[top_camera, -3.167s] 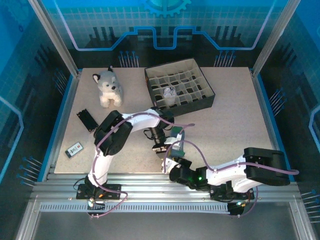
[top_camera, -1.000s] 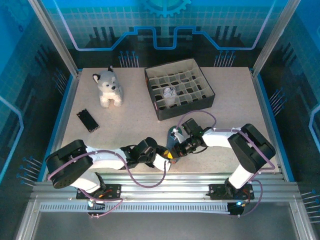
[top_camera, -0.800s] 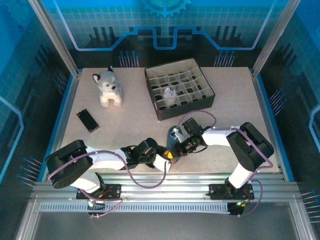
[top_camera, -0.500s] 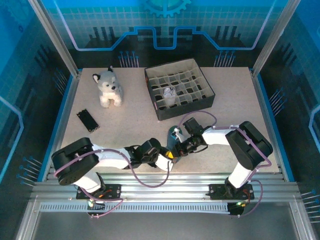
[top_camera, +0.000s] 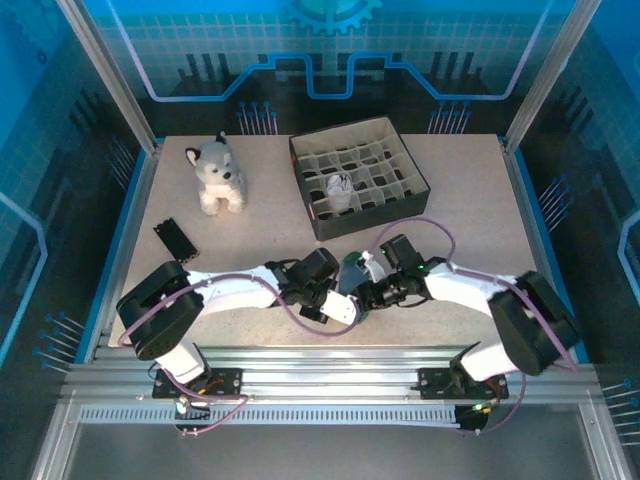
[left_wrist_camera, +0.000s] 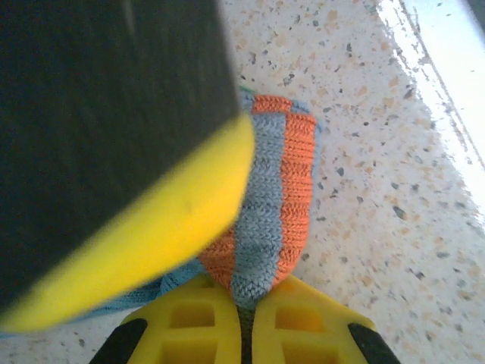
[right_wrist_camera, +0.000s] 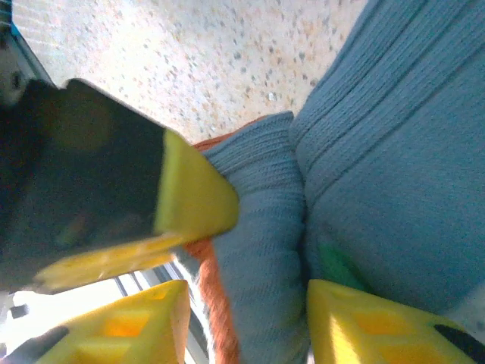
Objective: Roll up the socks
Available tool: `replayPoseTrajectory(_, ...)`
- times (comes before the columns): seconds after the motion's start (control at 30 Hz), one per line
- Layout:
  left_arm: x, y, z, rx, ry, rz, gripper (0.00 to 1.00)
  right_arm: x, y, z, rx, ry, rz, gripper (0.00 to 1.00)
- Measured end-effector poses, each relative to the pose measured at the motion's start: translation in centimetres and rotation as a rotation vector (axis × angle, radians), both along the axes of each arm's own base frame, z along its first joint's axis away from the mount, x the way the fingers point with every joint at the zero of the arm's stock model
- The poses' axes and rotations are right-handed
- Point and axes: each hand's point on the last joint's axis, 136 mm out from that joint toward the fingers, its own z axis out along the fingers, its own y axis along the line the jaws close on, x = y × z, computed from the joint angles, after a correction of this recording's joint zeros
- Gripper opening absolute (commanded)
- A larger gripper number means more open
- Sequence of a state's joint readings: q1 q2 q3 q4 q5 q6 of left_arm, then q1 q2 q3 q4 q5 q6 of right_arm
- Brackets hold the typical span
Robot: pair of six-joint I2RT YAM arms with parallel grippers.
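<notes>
The grey-blue sock (top_camera: 352, 268), with its green toe and orange-red cuff, lies bunched near the table's front middle. My left gripper (top_camera: 349, 304) comes at it from the left. In the left wrist view the left gripper (left_wrist_camera: 254, 294) is shut on the striped orange and grey cuff of that sock (left_wrist_camera: 273, 182). My right gripper (top_camera: 364, 294) meets the sock from the right. It stands open (right_wrist_camera: 246, 303), with the grey-blue sock (right_wrist_camera: 379, 152) bulging between its yellow fingers. A white sock (top_camera: 338, 185) sits rolled in one compartment of the box.
A dark divided box (top_camera: 400, 205) stands at the back middle. The plush husky (top_camera: 217, 175) sits at the back left, and a small black object (top_camera: 174, 240) lies at the left. The table's near edge and metal rails run just below both grippers.
My left gripper has shut on the sock's cuff, and my right gripper has opened. Both grippers and the sock have shifted slightly right and away from the near edge.
</notes>
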State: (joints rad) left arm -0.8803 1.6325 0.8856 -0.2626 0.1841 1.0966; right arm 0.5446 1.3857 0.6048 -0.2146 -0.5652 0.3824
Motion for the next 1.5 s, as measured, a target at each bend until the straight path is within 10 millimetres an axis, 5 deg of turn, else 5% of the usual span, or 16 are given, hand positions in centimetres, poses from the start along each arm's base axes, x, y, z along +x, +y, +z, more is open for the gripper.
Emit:
replayPoseTrajectory(0.23, -1.6, 0.0, 0.0, 0.072, 0.225, -0.008, 0.00, 0.6, -2.9, 3.5, -0.001, -0.261, -0.108, 0.48)
replayPoseTrajectory(0.47, -1.5, -0.6, 0.2, 0.095, 0.434, 0.016, 0.00, -1.3, -5.3, 3.0, -0.018, -0.449, -0.166, 0.49)
replayPoseTrajectory(0.83, -0.3, -0.9, 0.7, 0.119, 0.666, 0.098, 0.00, -3.6, -2.9, 4.0, -0.025, -0.718, -0.038, 0.53)
replayPoseTrajectory(1.2, -0.2, -1.0, 0.7, 0.126, 0.794, 0.136, 0.00, -2.9, -2.4, -0.6, -0.117, -0.738, -0.020, 0.56)
replayPoseTrajectory(1.5, -0.4, -1.2, 0.7, 0.135, 0.846, 0.153, 0.00, -2.5, -1.0, 1.0, -0.028, -0.809, -0.004, 0.59)
